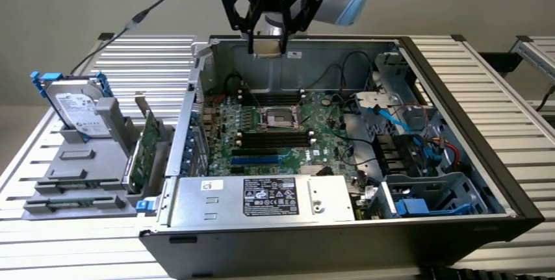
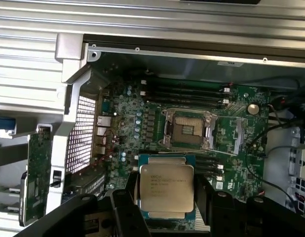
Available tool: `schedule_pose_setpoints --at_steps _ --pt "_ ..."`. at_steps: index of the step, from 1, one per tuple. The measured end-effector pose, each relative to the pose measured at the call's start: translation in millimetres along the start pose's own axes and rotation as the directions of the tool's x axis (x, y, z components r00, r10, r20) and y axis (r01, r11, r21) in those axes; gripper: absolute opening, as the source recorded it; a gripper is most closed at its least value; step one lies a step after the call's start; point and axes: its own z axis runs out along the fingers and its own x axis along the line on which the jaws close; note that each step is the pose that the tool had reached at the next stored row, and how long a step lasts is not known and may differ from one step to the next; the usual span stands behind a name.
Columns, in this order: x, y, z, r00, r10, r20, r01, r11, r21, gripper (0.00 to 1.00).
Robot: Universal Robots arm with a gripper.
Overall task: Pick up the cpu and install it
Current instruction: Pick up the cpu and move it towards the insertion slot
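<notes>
The cpu point(image 2: 166, 190), a small flat square chip with a silver-grey metal top, sits between my black fingers point(image 2: 131, 197). My gripper point(image 2: 167, 197) is shut on the cpu. From the exterior view the gripper point(image 1: 267, 43) hangs above the back wall of the open computer case point(image 1: 511, 202), with the cpu point(image 1: 267, 47) held at its tips. The open cpu socket point(image 2: 188, 129) lies on the green motherboard below the held chip and apart from it. That socket point(image 1: 282, 117) is near the board's middle, well below the gripper.
A silver hard drive point(image 1: 77, 108) in a blue bracket stands in a grey holder point(image 1: 78, 176) at the exterior view's left, beside a long green card point(image 1: 147, 140). The power supply point(image 1: 260, 199) fills the case's front. Cables and drive bays point(image 1: 416, 156) crowd the right side.
</notes>
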Motion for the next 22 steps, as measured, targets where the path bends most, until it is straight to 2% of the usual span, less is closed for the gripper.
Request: schedule_pose_setpoints --at_steps 3,6,15,22 --pt "-5.6 2.2 0.1 0.9999 -0.001 0.013 0.001 1.0 0.0011 0.55" --pt "-8.3 6.2 1.0 0.9998 -0.001 0.0181 0.001 1.0 0.0014 0.55" --pt "-13.0 14.2 5.2 0.9996 0.01 0.0261 -0.011 0.9999 0.0034 0.55" --pt "-17.3 17.8 12.3 0.9992 0.029 0.029 -0.029 0.9996 0.0067 0.55"
